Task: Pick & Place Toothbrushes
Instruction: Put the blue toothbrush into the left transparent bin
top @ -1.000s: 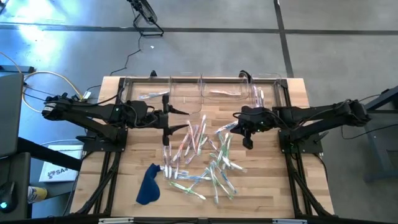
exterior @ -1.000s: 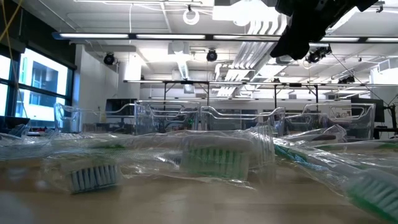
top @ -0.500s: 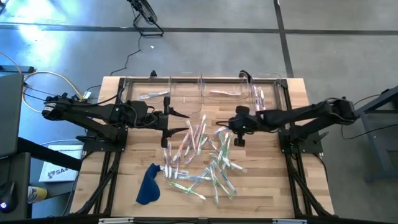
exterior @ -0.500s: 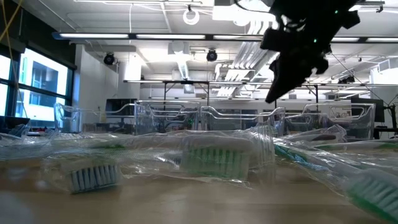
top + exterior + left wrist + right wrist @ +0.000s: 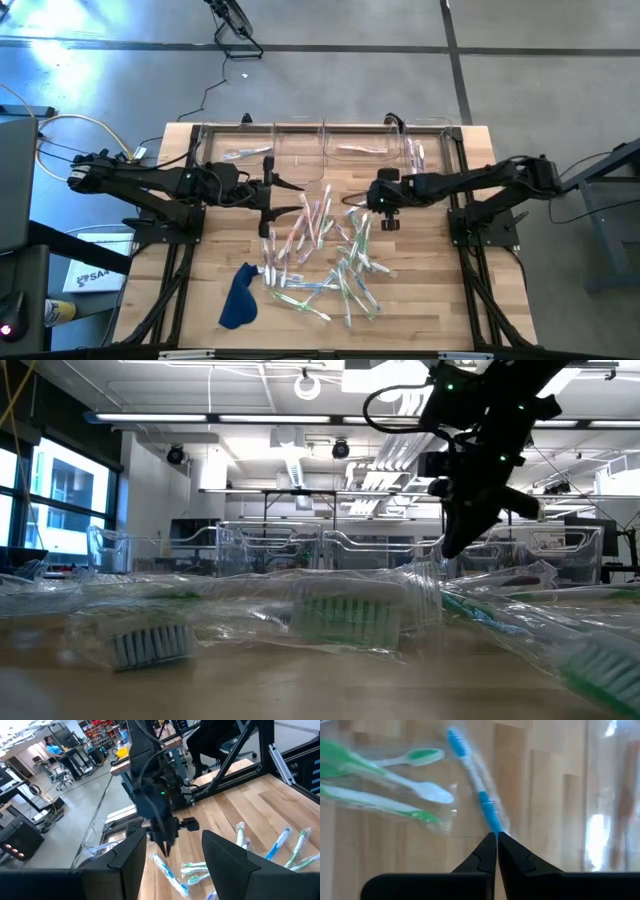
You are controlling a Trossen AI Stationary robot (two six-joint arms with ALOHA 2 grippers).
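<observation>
Many wrapped toothbrushes (image 5: 325, 250) lie in a loose pile on the wooden table (image 5: 440, 290). My right gripper (image 5: 496, 836) is shut and points steeply down at the pile's far right edge (image 5: 368, 205). Its tips stand at the handle end of a blue toothbrush (image 5: 487, 810) that lies flat on the wood. In the low view my right gripper (image 5: 455, 545) hangs just behind the wrappers. My left gripper (image 5: 170, 850) hovers open and empty above the pile's far left side (image 5: 290, 195). My right gripper's shut tips come from above, slanting down, to the blue toothbrush's handle end (image 5: 492, 826). I cannot tell whether they touch it. Nothing sits between the fingers, and the toothbrush lies flat on the table.
Three clear bins (image 5: 240, 150) (image 5: 350, 145) (image 5: 425, 150) stand along the far edge, with a few toothbrushes inside. A dark blue cloth (image 5: 238, 298) lies near the front left. Green and white toothbrushes (image 5: 395, 780) lie beside the blue one.
My right gripper has come down toward the table and moved toward the table's left, up to the pile's far right edge. It has turned and now points steeply down. The toothbrushes have not moved.
</observation>
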